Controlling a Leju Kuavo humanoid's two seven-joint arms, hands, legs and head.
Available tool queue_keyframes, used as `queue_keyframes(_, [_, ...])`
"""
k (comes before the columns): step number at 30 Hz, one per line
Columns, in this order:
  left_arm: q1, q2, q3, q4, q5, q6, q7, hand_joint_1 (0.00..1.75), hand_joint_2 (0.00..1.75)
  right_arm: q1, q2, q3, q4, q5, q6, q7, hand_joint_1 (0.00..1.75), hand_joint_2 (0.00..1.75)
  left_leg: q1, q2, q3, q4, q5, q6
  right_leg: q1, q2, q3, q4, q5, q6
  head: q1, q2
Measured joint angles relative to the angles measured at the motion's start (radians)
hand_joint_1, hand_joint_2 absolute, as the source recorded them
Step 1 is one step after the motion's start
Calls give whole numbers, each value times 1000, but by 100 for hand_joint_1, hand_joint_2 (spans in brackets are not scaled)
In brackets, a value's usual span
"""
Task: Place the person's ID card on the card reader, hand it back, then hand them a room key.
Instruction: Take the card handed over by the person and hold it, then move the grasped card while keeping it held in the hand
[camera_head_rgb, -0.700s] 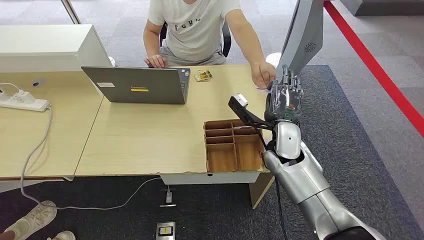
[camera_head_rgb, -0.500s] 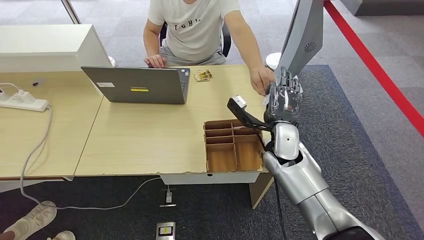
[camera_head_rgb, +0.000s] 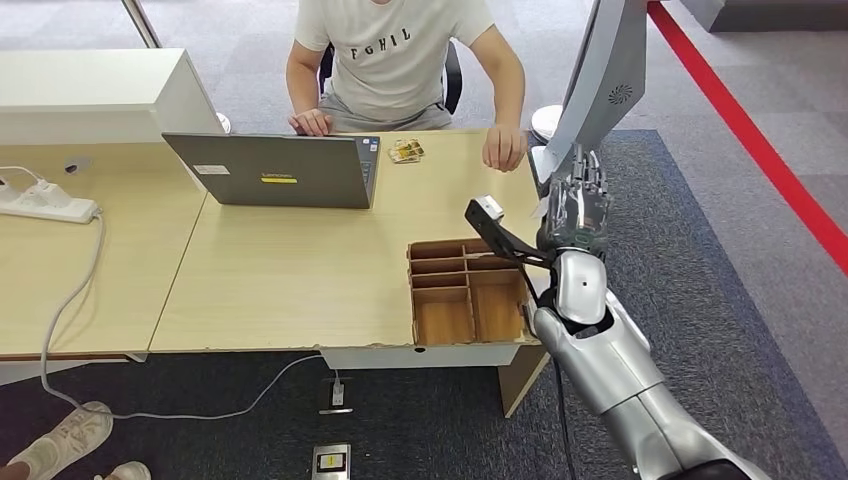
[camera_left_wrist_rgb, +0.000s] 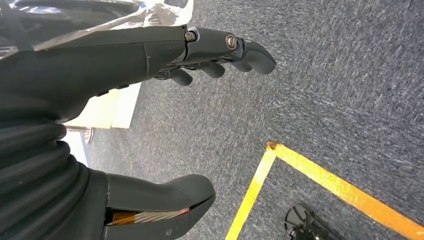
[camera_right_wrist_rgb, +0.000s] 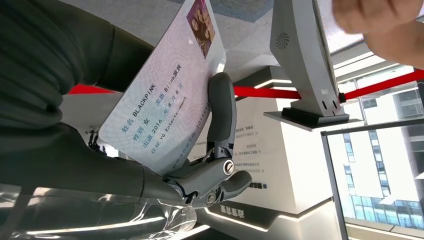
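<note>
Up beside the worktop (camera_head_rgb: 300, 270) edge, the right hand (camera_head_rgb: 574, 205) grips the ID card (camera_right_wrist_rgb: 165, 95), whose lower corner disappears behind the palm. From the head view the card is barely a sliver. Left hand (camera_left_wrist_rgb: 150, 55) hangs over carpet, fingers apart, empty.

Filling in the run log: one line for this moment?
right hand: holds ID card | left hand: empty, hanging | person's hand: in the air above desk

Grey carpet (camera_head_rgb: 720, 260), red floor stripe (camera_head_rgb: 760, 150), wooden desks (camera_head_rgb: 290, 270).
</note>
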Motion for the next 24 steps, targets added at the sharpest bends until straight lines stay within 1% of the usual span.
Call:
queue_keyframes(6, [1, 3, 0, 0, 14, -6, -3, 0, 175, 48, -40, -23, -64, -17, 4, -31, 175, 175, 0, 0, 0, 0, 0, 0, 0, 0, 0, 0, 0, 0, 0, 0])
queue_keyframes(16, [2, 3, 0, 0, 25, 1, 11, 0, 175, 244, -116, -110, -205, -74, -14, -78, 175, 175, 0, 0, 0, 0, -1, 0, 0, 0, 0, -1, 0, 0, 0, 0])
queue_keyframes(20, [1, 0, 0, 0, 28, 14, 15, 0, 175, 307, -128, -140, -235, -94, -19, -113, 175, 175, 0, 0, 0, 0, -1, 0, 0, 0, 0, -1, 0, 0, 0, 0])
queue_keyframes(24, [0, -4, 0, 0, 28, 17, 17, 0, 175, 345, -129, -148, -238, -94, -20, -128, 175, 175, 0, 0, 0, 0, -1, 0, 0, 0, 0, 0, 0, 0, 0, 0])
